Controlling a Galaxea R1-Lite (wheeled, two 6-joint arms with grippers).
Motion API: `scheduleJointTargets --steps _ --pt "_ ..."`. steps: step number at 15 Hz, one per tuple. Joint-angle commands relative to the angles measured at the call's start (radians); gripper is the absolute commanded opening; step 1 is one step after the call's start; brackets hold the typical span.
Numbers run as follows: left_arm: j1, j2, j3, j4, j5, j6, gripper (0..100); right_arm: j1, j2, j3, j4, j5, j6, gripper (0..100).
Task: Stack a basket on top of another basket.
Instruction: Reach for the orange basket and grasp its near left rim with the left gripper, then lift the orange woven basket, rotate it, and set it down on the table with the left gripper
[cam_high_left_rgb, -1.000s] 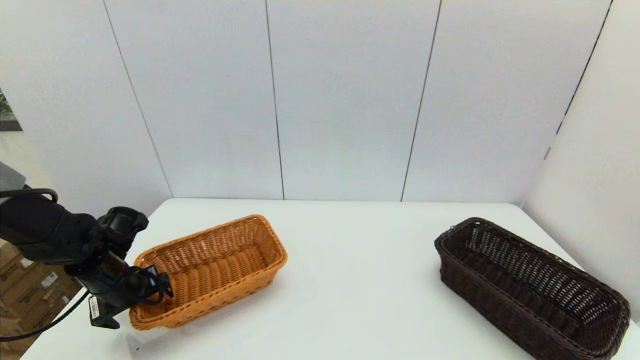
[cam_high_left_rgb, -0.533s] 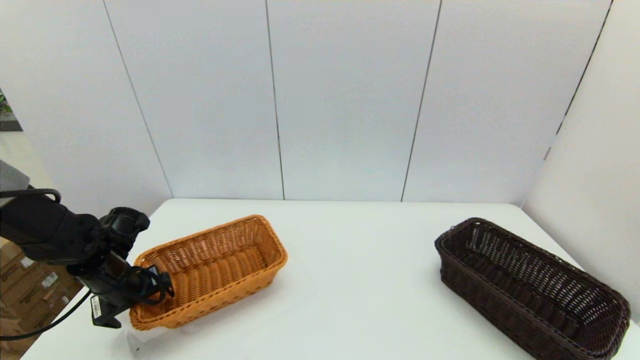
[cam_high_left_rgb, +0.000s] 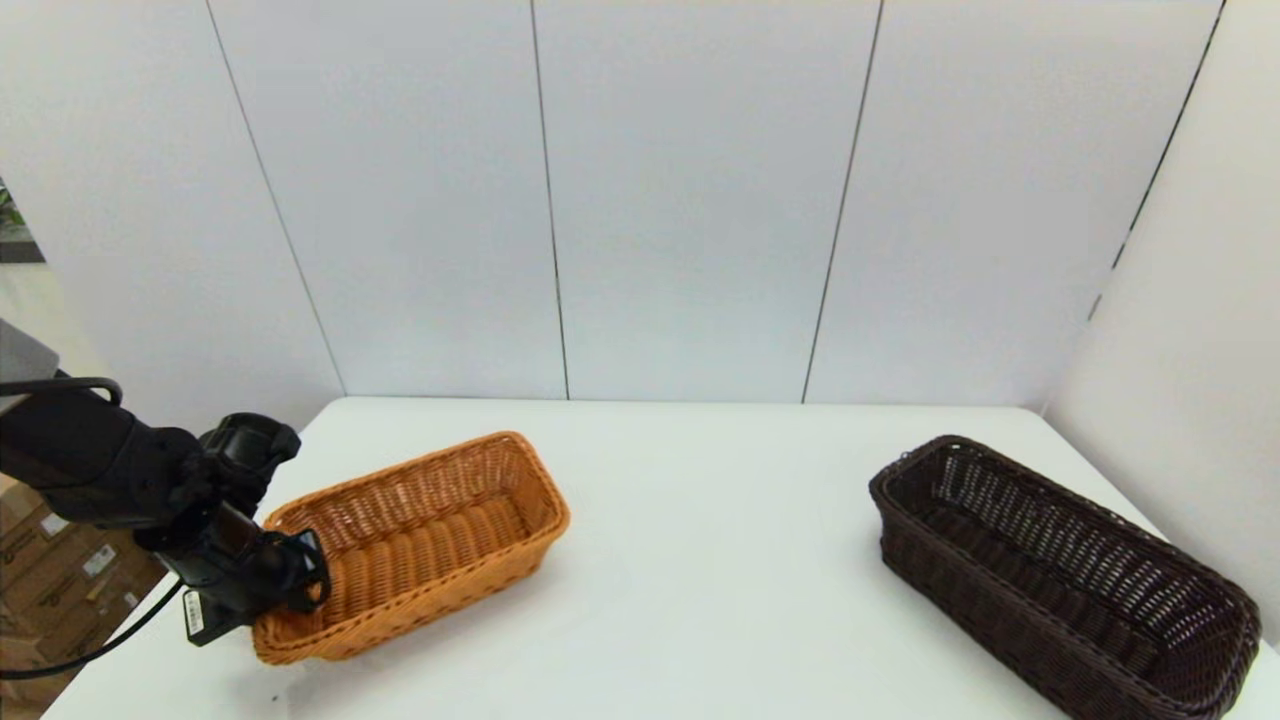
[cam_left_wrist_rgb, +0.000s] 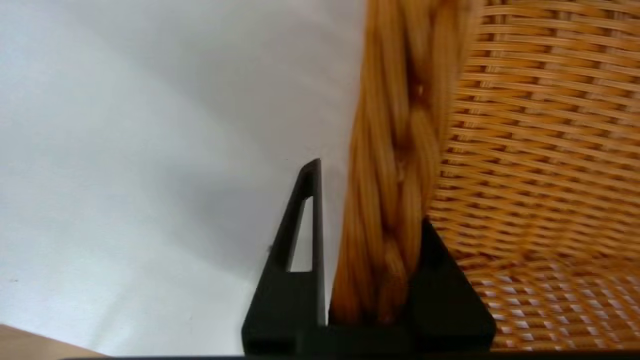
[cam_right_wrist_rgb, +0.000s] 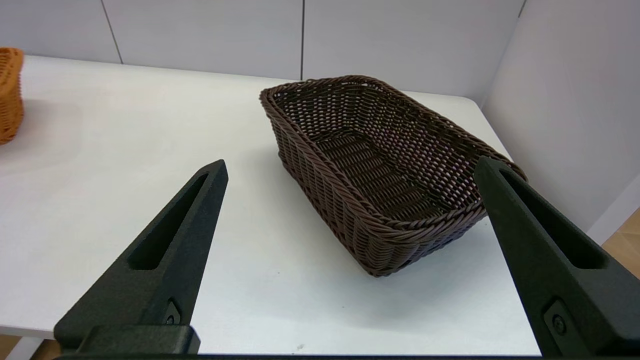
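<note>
Between left jaws, orange basket (cam_left_wrist_rgb: 395, 210) rim

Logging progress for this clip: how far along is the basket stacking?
Early. Done: the left gripper is shut on the orange basket, pinching the braided rim at its near end. In hand: starting the lift. Left: the dark brown basket sits apart on the table's right side; nothing is stacked. The right gripper is open, short of it.

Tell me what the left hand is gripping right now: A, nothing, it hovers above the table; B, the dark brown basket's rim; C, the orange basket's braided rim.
C: the left hand is shut on the orange basket, with one finger outside the braided rim and the other inside.
</note>
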Motion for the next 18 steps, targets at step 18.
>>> scheduleJointTargets --steps 18 --pt "-0.079 -0.160 -0.030 -0.034 -0.222 -0.001 0 0.000 0.000 0.000 0.000 0.000 -0.001 100"
